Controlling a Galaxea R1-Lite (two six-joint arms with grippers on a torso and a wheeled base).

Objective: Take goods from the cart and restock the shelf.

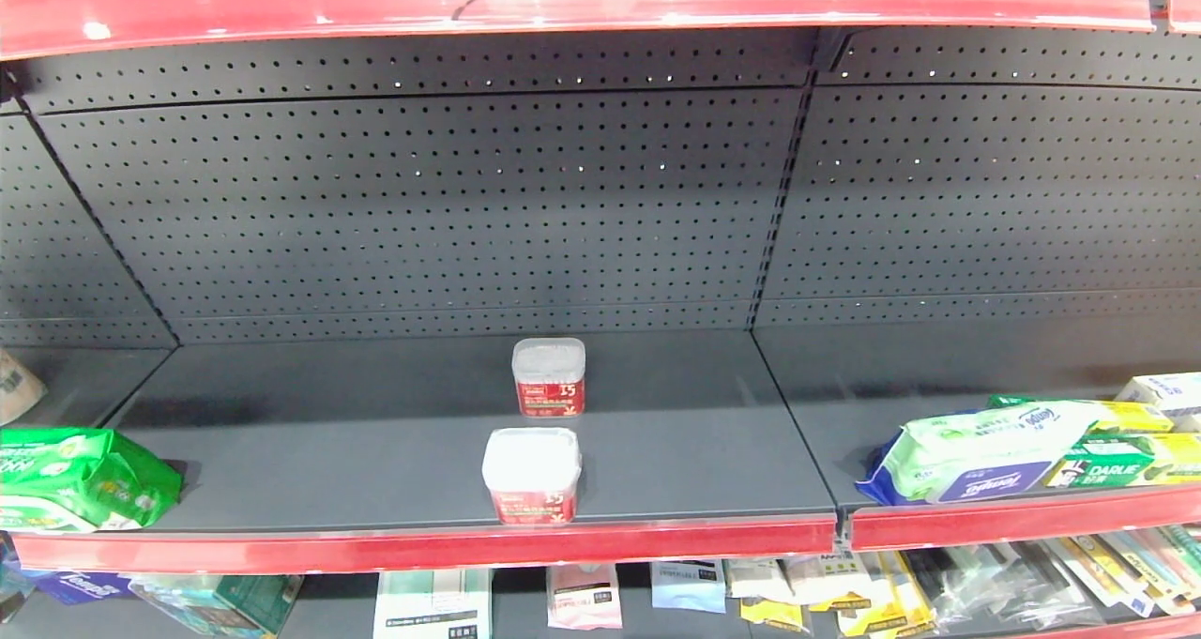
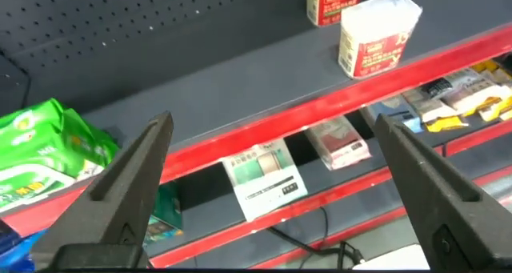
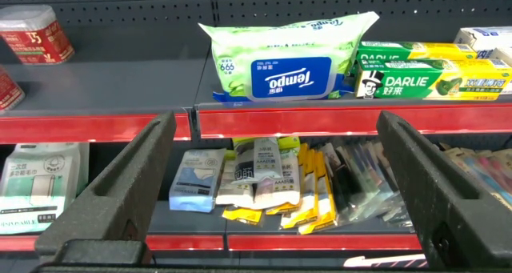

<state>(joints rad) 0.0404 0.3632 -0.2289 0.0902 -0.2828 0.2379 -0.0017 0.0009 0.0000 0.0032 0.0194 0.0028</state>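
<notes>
Two small tubs with white lids and red labels stand on the dark grey shelf (image 1: 375, 433). The front tub (image 1: 531, 476) sits near the red front lip, and the rear tub (image 1: 548, 377) stands behind it. In the left wrist view the front tub (image 2: 376, 34) and the rear tub (image 2: 332, 1) show beyond my left gripper (image 2: 272, 157), which is open and empty, held below and in front of the shelf lip. My right gripper (image 3: 276, 157) is also open and empty, facing the lower shelf; the rear tub (image 3: 36, 33) shows at that view's edge.
A green pack (image 1: 80, 478) lies at the shelf's left end. Wet wipes (image 1: 985, 451) and toothpaste boxes (image 1: 1117, 456) lie on the right bay. The lower shelf holds packets (image 3: 264, 181) and a white-green box (image 2: 264, 177). The perforated back panel (image 1: 469, 198) closes the rear.
</notes>
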